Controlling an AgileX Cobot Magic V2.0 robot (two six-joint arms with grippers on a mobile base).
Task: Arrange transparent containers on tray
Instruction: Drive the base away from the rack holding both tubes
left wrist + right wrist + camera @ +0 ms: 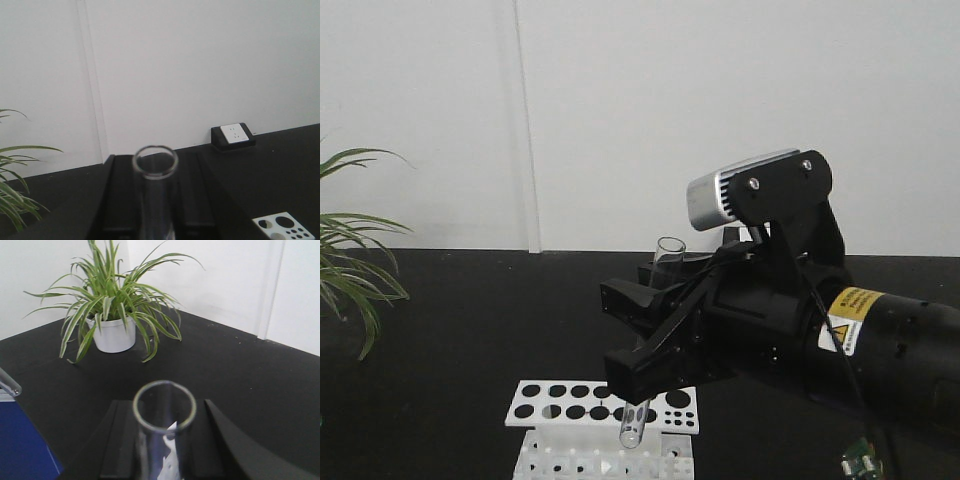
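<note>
Tubes are in hand, one per arm. A clear test tube (164,440) stands upright in the right gripper (165,465), jaws pinched against its sides and its round bottom well above the table. A second tube (155,200) is clamped likewise in the left gripper (156,225). Carrying looks like the current step. The yellow tray is out of view, so next both arms must find it and lay the glass down gently.
</note>
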